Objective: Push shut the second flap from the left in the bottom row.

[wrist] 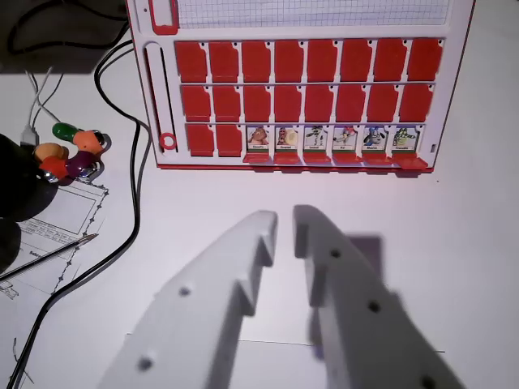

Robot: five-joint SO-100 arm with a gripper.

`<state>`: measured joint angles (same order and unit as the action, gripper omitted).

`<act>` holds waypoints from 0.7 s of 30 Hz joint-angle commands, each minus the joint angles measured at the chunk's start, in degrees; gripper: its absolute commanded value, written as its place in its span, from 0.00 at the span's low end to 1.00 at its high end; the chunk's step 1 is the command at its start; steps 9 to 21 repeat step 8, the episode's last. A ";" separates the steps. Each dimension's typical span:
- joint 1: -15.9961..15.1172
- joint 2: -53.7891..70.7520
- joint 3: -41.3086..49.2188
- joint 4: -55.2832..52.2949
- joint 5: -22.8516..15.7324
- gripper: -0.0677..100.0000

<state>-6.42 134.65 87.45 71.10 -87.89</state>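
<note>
Red game board (300, 81) lies at the far edge of the white table (454, 243), three rows of flaps. Top and middle rows all shut. Bottom row: two leftmost flaps shut, including the second flap from the left (229, 139); the six picture cards (328, 138) to its right are exposed. White gripper (285, 223) hangs near the table's near edge, well apart from the board, fingertips slightly parted. Black cable (138, 186), coloured beads (71, 152), pen (49, 253) on printed paper (57, 212) lie toward the left edge.

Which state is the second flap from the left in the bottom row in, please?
Shut: the second flap shows plain red, while the six flaps to its right show character cards.
</note>
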 commanded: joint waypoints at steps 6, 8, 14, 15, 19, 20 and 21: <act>1.32 1.85 -1.14 -3.78 0.18 0.02; 1.49 1.85 -1.41 -3.87 0.35 0.02; 1.49 1.85 -1.41 -3.87 0.35 0.02; 1.49 1.85 -1.41 -3.87 0.35 0.02; 1.49 1.85 -1.41 -3.87 0.35 0.02; 1.49 1.85 -1.41 -3.87 0.35 0.02; 1.49 1.85 -1.41 -3.87 0.35 0.02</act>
